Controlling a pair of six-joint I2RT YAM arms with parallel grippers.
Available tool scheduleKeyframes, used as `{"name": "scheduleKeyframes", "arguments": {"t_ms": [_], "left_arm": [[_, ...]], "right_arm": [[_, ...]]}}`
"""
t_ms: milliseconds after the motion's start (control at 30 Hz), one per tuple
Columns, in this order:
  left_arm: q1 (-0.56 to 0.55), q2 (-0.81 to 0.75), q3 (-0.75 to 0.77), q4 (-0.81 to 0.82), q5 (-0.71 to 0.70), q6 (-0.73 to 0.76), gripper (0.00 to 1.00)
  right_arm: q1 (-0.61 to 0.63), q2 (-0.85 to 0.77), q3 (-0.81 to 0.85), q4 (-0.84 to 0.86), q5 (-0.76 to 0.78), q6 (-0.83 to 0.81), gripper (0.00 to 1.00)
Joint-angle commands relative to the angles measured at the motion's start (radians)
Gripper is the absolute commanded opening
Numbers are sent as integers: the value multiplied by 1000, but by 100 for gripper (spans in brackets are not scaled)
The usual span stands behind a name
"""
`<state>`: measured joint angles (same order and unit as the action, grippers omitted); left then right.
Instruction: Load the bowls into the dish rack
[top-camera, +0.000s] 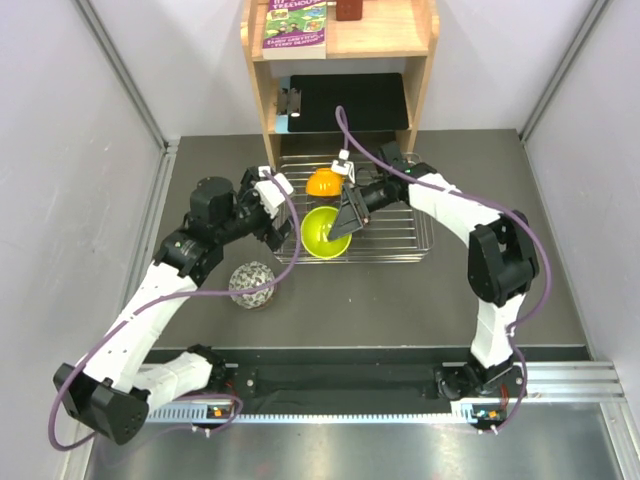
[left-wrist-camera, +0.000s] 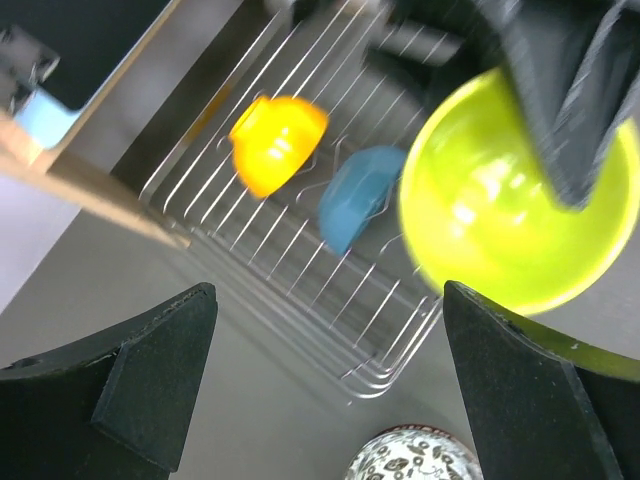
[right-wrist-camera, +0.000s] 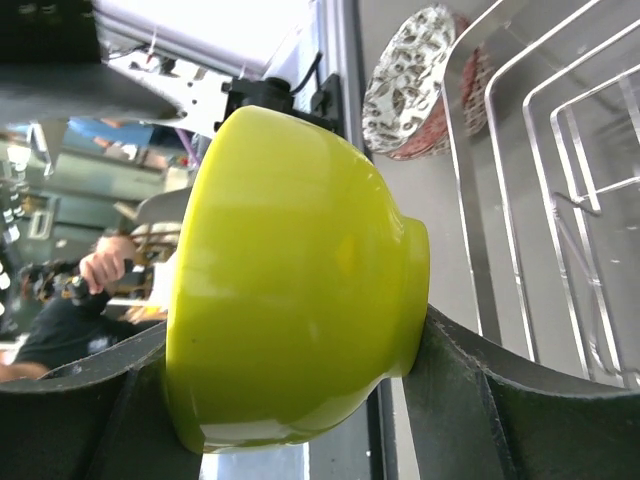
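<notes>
The silver wire dish rack lies at the table's middle back. An orange bowl sits in it, seen tipped on the tines in the left wrist view beside a blue bowl. My right gripper is shut on the lime-green bowl, holding it tilted over the rack's front left corner; the bowl sits between both fingers. My left gripper hangs open and empty at the rack's left edge. A white, dark-patterned bowl rests upright on the table, in front of the rack.
A wooden shelf unit stands behind the rack, with a black board on its lower level and a book on top. Grey walls close in both sides. The rack's wires lie just ahead of the left fingers.
</notes>
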<state>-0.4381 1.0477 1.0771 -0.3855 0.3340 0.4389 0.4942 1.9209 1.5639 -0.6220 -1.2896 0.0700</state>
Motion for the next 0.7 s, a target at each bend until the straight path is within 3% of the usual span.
{"name": "scheduleKeyframes", "arguments": {"t_ms": [0,167,267,433,667], "left_arm": [[73,-18,-31,63,-12,-3,99],[180,-14,-65,45,63,-2,99],[219,-28,-91,36,88,-3,99],[234,-67,-140,17,85,6,99],[242,-94,-189,-4,69,9,99]], "right_arm": [[-55,-117,1,28,10,-27,10],[-135,-143,16,-16,84,-61,9],[-183,-142,42,-105,149,-180,8],[-241,-140,50,-168,278,-286,9],[-266,-172,22,-125,513,-322,7]]}}
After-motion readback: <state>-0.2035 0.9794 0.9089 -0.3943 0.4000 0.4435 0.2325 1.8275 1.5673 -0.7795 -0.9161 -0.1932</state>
